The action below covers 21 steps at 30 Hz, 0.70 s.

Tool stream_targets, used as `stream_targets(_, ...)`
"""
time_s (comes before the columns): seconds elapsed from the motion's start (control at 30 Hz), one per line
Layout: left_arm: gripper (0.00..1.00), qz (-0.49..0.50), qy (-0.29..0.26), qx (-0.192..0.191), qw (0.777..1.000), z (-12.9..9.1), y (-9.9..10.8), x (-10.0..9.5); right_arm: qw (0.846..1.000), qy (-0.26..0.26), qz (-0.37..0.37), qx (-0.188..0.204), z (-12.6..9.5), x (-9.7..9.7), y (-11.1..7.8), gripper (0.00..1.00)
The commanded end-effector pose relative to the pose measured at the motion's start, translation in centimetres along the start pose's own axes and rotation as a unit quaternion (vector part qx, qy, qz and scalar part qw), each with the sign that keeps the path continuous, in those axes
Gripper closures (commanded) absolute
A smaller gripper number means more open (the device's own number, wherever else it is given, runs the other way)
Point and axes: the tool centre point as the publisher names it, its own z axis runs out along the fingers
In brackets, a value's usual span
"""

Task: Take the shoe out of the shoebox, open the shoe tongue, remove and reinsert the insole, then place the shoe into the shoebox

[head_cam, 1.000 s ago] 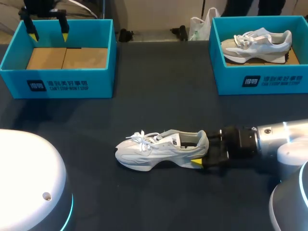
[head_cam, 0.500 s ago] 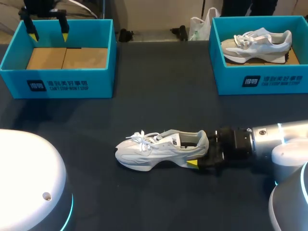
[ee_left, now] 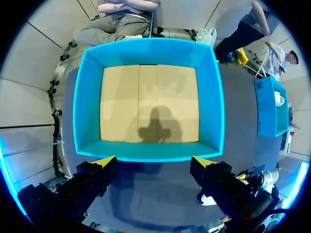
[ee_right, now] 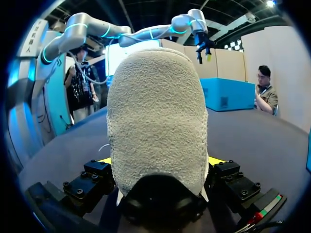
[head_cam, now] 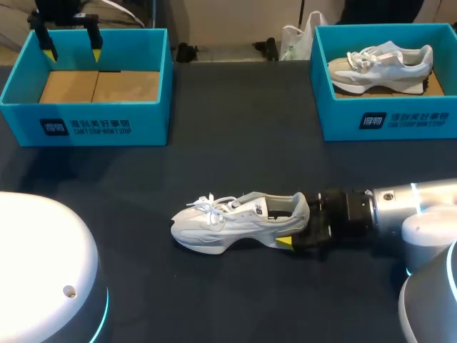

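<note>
A white shoe [head_cam: 235, 221] lies on its sole mid-table, toe pointing left. My right gripper [head_cam: 294, 229] is at its heel, open, with one yellow fingertip [head_cam: 284, 241] showing beside the sole. In the right wrist view the heel [ee_right: 155, 116] fills the space between the spread fingers [ee_right: 216, 161]; I cannot see either pad pressing it. My left gripper [head_cam: 71, 48] hangs open over the empty blue shoebox [head_cam: 86, 118] at the far left. The left wrist view looks straight down into that box [ee_left: 148, 156], with the left gripper [ee_left: 153, 161] above its near wall.
A second blue shoebox [head_cam: 400, 118] at the far right holds another white and grey shoe [head_cam: 382, 64]. A white rounded robot base [head_cam: 43, 271] fills the near left corner. Dark tabletop lies between the boxes and the shoe.
My right gripper has slid a little leftward, closing in around the shoe's heel. The shoe and the left arm have not moved.
</note>
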Motion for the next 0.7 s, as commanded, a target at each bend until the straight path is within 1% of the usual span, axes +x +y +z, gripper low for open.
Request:
stream_targets(0.03,0.00,0.000,0.000,0.000,1.000,-0.02,-0.01,0.00,1.000,-0.001,-0.004,-0.003,0.17,-0.15,0.05,0.00)
stream_targets(0.7,0.00,0.000,0.000,0.000,1.000,-0.02,-0.01,0.00,1.000,-0.002,-0.011,0.000,-0.08,0.21,0.84,0.00)
